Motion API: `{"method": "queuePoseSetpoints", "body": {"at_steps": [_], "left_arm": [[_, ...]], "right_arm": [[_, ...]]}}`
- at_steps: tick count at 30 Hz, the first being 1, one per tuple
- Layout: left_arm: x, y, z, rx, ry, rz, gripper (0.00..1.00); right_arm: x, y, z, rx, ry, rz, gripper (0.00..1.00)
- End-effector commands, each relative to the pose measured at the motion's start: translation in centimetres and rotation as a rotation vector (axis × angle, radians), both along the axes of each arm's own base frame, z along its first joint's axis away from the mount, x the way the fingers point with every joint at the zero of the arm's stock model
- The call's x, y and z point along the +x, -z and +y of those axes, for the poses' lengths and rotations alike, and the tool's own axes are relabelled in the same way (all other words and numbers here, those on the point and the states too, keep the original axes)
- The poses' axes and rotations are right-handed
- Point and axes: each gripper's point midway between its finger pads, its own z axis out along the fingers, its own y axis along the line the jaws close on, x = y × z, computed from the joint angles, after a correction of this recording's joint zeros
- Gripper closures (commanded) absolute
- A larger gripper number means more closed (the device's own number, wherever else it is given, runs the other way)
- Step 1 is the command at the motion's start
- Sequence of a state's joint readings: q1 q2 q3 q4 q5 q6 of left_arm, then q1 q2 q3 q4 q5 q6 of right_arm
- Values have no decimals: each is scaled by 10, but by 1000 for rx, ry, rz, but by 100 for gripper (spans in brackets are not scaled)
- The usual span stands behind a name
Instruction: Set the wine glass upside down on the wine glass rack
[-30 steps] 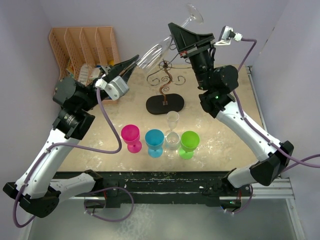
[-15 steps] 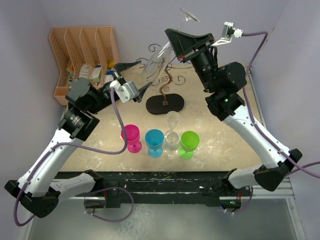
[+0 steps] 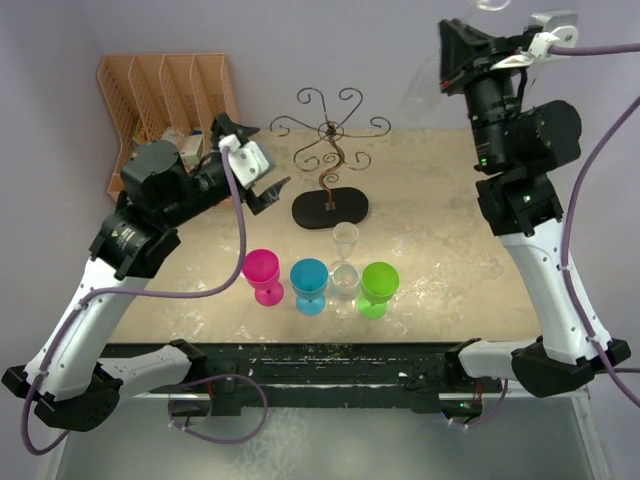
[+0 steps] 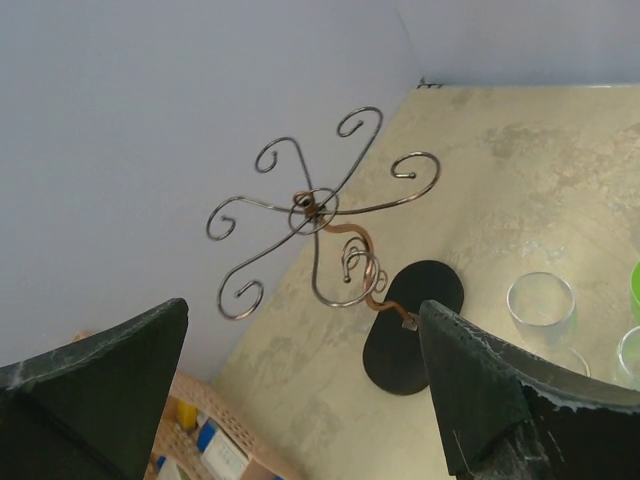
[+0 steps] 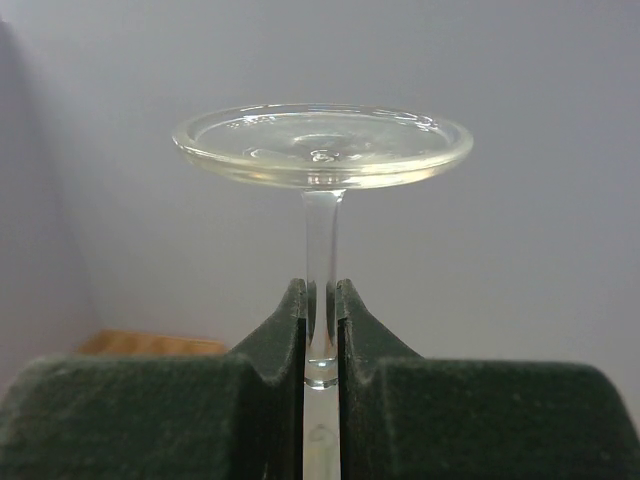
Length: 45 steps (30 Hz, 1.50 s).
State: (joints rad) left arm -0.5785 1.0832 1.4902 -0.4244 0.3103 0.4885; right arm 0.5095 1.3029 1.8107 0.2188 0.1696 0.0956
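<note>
My right gripper [image 3: 462, 52] is raised high at the back right, shut on the stem of the clear wine glass [image 3: 492, 5]. In the right wrist view the glass's round foot [image 5: 322, 145] stands beyond the fingers and the stem runs between the gripper [image 5: 322, 292] jaws. The bowl is only a faint blur in the top view. The wine glass rack [image 3: 330, 150], thin dark wire scrolls on a black oval base [image 3: 330, 207], stands empty at the table's middle back. It also shows as the rack [image 4: 318, 212] in the left wrist view. My left gripper [image 3: 257, 168] hangs open, left of the rack, holding nothing.
A peach slotted organizer [image 3: 165, 95] sits at the back left. In front of the rack stand a pink goblet [image 3: 262, 272], a blue goblet [image 3: 309, 283], a green goblet [image 3: 379, 287] and two clear glasses [image 3: 345, 240]. Walls close in on the left, back and right.
My left gripper has opened and moved down a little. My right arm has carried the glass up and to the right, away from the rack.
</note>
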Motion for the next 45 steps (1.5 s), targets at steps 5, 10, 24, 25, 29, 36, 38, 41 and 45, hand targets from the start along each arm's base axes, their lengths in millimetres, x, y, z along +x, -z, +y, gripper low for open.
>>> {"method": "queuePoseSetpoints", "body": {"at_steps": [5, 10, 24, 25, 29, 36, 38, 41, 45], "left_arm": [[-3, -11, 54, 41, -267, 137, 0], [11, -4, 87, 79, -457, 117, 0], [23, 41, 103, 108, -488, 297, 0], [25, 44, 104, 108, -488, 314, 1], [34, 56, 105, 94, -493, 376, 0], [54, 80, 101, 71, -470, 488, 0], [58, 83, 102, 73, -472, 501, 0], [63, 92, 102, 84, -463, 528, 0], [62, 108, 90, 104, -386, 584, 0]], "right_arm": [[75, 66, -61, -259, 179, 106, 100], [102, 124, -60, -408, 71, -28, 100], [233, 215, -68, -349, -244, 74, 100], [241, 221, -63, -357, -283, 66, 100], [268, 241, -48, -352, -410, 9, 100], [281, 265, -20, -429, -510, -115, 100], [282, 271, -10, -435, -540, -132, 100], [282, 284, 6, -431, -598, -138, 100], [275, 294, 36, -459, -663, -172, 100]]}}
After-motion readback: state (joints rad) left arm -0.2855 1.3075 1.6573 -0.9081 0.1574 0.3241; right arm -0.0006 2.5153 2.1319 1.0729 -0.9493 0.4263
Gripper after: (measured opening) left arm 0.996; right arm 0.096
